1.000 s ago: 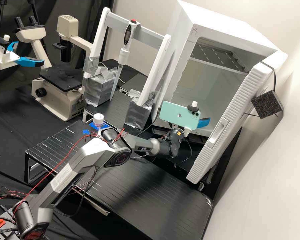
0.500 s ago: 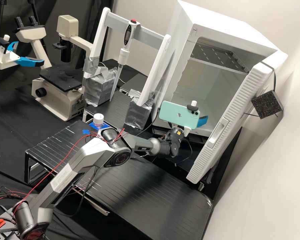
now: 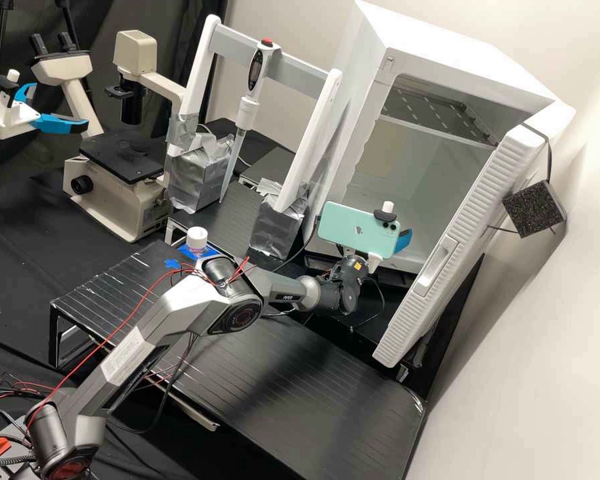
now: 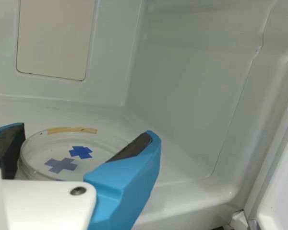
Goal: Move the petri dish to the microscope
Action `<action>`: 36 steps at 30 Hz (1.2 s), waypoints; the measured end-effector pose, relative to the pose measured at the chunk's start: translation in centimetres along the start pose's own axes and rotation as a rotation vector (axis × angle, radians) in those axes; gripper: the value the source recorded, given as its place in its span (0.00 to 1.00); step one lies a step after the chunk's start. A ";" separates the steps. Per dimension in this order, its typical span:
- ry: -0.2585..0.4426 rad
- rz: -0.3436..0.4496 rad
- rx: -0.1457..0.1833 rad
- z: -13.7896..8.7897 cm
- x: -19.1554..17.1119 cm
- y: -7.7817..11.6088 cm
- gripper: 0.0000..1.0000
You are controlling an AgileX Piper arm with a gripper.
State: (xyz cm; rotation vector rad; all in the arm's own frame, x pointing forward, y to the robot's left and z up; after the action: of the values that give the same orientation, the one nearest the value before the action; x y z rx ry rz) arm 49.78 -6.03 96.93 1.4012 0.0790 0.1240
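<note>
- Microscope (image 3: 113, 190): at left in high view, cream body, dark flat stage (image 3: 123, 157); the dish is well apart from it.
- Bottle (image 3: 197, 240): white cap, pink contents, upright over a blue patch on the black stand (image 3: 113, 283).
- Pipette (image 3: 245, 110): hung upright, tip down, from the grey crossbar between two white posts, their feet wrapped in silver tape.
- Gripper (image 3: 403, 241): at the opening of the white cabinet (image 3: 440, 40), behind the mint-green phone (image 3: 357, 230) mounted on the wrist.
- Petri dish (image 4: 72, 153): inside the cabinet, low down, lying flat and clear-walled; tan strip along its rim, two blue crosses seen in or through it.
- Tool state, wrist view: gripper (image 4: 86, 130) spread, one blue finger to each side of the dish. Cannot tell whether both pads touch it.
- Cabinet door (image 3: 470, 247): at right in high view, standing open; a dark speckled block (image 3: 533, 208) is fixed to its outer side.
</note>
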 end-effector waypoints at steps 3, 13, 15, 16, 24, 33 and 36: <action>0.000 0.000 0.000 0.0 0.0 0.0 0.00; -0.004 -0.002 0.002 0.1 -0.1 -0.1 0.00; -0.008 -0.003 0.004 0.3 -0.2 -0.1 0.00; -0.014 -0.005 0.006 0.5 -0.3 -0.1 0.00; -0.040 0.014 0.015 0.7 -3.1 1.6 0.00; -0.041 0.053 0.034 1.2 -7.5 3.4 0.00; -0.007 0.071 0.043 0.8 -9.0 3.8 0.00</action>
State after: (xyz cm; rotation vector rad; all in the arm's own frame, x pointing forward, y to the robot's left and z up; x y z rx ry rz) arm 40.77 -7.36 100.66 1.4477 0.0262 0.1768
